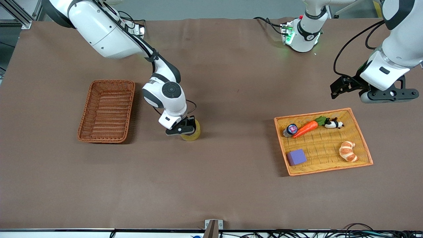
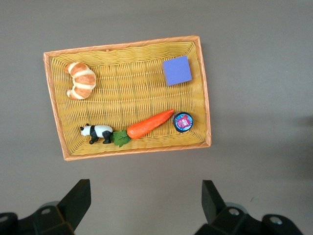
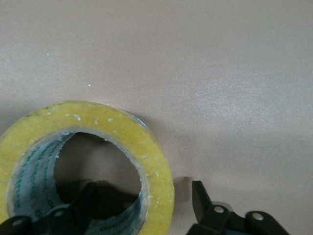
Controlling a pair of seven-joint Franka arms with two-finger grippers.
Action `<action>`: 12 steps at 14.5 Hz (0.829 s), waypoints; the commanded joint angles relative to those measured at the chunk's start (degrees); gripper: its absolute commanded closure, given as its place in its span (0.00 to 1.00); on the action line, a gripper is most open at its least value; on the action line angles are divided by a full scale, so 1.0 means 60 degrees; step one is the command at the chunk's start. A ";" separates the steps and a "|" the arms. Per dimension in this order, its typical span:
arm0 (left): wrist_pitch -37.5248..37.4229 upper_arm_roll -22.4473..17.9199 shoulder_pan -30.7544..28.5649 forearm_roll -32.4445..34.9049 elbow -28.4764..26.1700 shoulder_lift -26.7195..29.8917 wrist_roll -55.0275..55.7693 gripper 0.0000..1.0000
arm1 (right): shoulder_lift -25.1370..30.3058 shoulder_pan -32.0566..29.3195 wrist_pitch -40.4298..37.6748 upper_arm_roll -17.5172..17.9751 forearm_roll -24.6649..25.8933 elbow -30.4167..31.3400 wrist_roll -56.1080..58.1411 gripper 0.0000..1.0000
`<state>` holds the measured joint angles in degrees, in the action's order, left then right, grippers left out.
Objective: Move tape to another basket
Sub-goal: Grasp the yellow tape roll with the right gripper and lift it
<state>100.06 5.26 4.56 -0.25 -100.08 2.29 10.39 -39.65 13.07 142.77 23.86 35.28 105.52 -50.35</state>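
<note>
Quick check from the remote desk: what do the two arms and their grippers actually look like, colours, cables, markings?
Both arms have glossy white rounded shells with black joint bands and black cables along them. The right arm's wrist carries a dark round cap with a circular mark; its right gripper is black under a white block. The left gripper is black too, with a grey-black camera bar beside it. The left arm's base glows green.

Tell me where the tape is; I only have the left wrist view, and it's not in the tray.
Observer: The tape sits on the table, between the basket and the tray.
Operator: Is the right arm on it?
Observer: The right tool, open, straddles its wall, one finger inside the ring.
Operator: Anything in the basket?
Observer: Nothing; the left tool waits over the table beside the tray.
</note>
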 commanded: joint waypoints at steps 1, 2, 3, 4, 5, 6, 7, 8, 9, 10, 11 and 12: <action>-0.0138 -0.0158 0.0193 -0.0032 0.0171 -0.0045 0.0026 0.00 | -0.0203 -0.0113 -0.0035 0.0067 0.0346 -0.0066 -0.0208 0.50; -0.0124 -0.0144 0.0091 -0.0032 0.0170 -0.0045 0.0025 0.00 | -0.0188 -0.0113 -0.0122 0.0081 0.0331 -0.0168 -0.0193 0.63; -0.0109 -0.0144 0.0061 -0.0018 0.0170 -0.0074 0.0040 0.00 | -0.0188 -0.0113 -0.0167 0.0096 0.0259 -0.0314 -0.0164 0.75; -0.0007 -0.0158 0.0032 -0.0018 0.0170 -0.0089 0.0026 0.00 | -0.0145 -0.0127 -0.0240 0.0096 0.0229 -0.0374 -0.0135 0.87; 0.0153 -0.0144 -0.0012 -0.0018 0.0156 -0.0104 0.0011 0.00 | -0.0130 -0.0171 -0.0429 0.0110 0.0229 -0.0403 -0.0077 1.00; 0.0227 -0.0158 -0.0027 -0.0018 0.0156 -0.0104 -0.0033 0.00 | -0.0130 -0.0302 -0.0561 0.0154 0.0229 -0.0490 -0.0018 1.00; 0.0228 -0.0158 -0.0027 -0.0018 0.0127 -0.0119 -0.0048 0.00 | -0.0130 -0.0463 -0.0693 0.0213 0.0214 -0.0520 0.0157 1.00; 0.0228 -0.0144 -0.0027 -0.0003 0.0097 -0.0133 -0.0048 0.00 | -0.0086 -0.0595 -0.0941 0.0416 0.0083 -0.0535 0.0347 1.00; 0.0228 -0.0144 -0.0013 -0.0003 0.0126 -0.0220 -0.0048 0.00 | 0.0016 -0.0843 -0.1306 0.0694 -0.0164 -0.0622 0.0479 1.00; 0.0228 -0.0144 -0.0013 -0.0003 0.0199 -0.0265 0.0039 0.00 | 0.0147 -0.1092 -0.1716 0.0958 -0.0442 -0.0696 0.0742 1.00; 0.0214 -0.0144 -0.0013 -0.0003 0.0200 -0.0265 0.0055 0.00 | 0.0439 -0.1312 -0.2242 0.1149 -0.1112 -0.0769 0.1078 1.00; 0.0170 -0.0144 0.0002 -0.0003 0.0200 -0.0265 0.0069 0.00 | 0.0935 -0.1430 -0.2653 0.1136 -0.1786 -0.0770 0.1603 1.00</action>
<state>101.33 4.52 4.37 -0.25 -100.07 1.24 10.39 -39.12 7.58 131.64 28.21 30.71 100.90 -45.88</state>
